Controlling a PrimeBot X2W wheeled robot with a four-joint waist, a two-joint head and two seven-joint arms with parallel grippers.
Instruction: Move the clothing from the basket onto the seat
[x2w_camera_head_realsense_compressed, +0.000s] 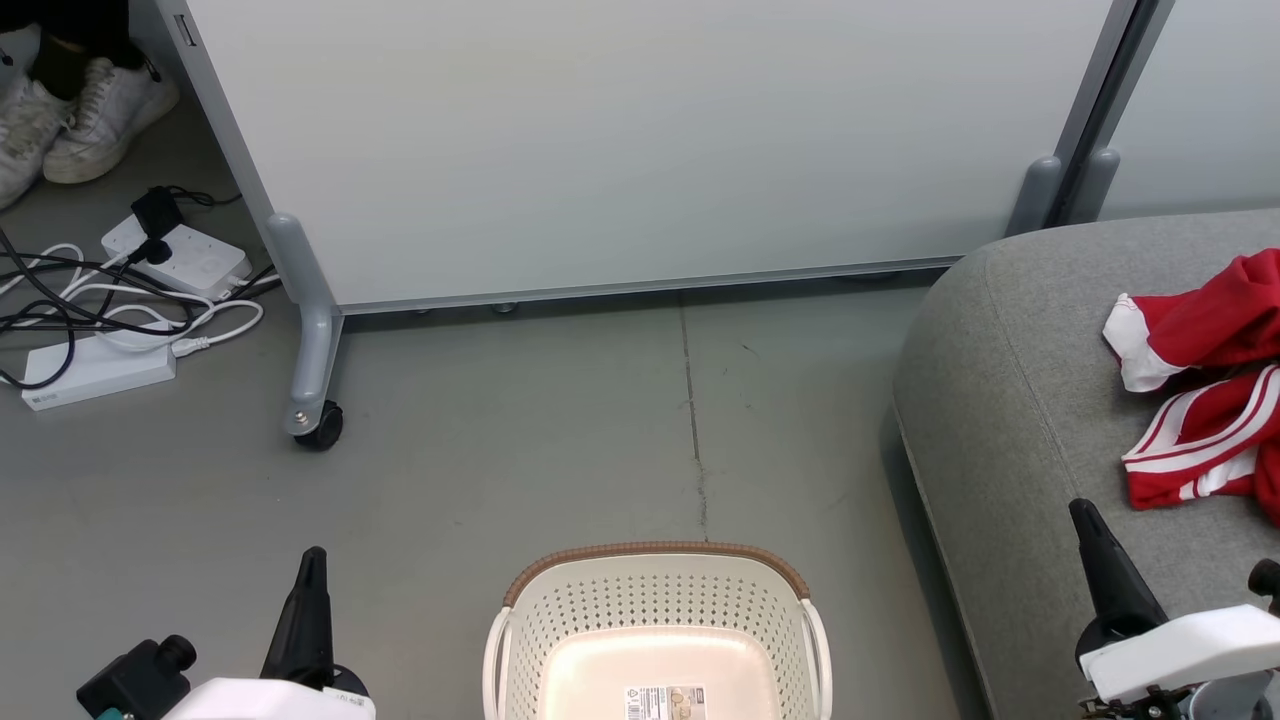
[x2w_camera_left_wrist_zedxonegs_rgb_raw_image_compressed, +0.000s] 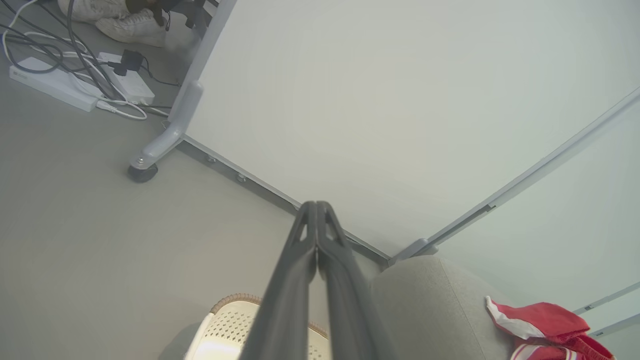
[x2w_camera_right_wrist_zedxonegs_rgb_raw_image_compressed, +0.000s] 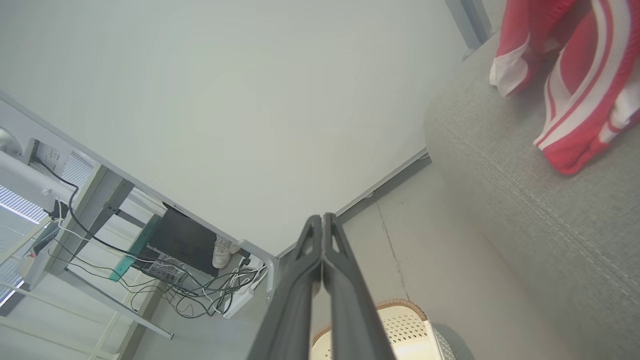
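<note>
While both are pressed together on nothing, left gripper (x2w_camera_head_realsense_compressed: 313, 555) and right gripper (x2w_camera_head_realsense_compressed: 1081, 507) are held flanking the basket (x2w_camera_head_realsense_compressed: 655, 552) | basket seemingly emptied, near part cropped | clothing (x2w_camera_head_realsense_compressed: 1205, 385) found on the seat (x2w_camera_head_realsense_compressed: 1000, 400), in from its rounded corner | task judged complete

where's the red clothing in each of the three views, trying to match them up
Head view: the clothing lies at the right edge, on the grey seat.
Left wrist view: the clothing is in the lower right corner, on the seat.
Right wrist view: the clothing is in the upper right corner, on the seat.
Shared landmark: the basket, with its brown rim, sits at the bottom edge in all three.
</note>
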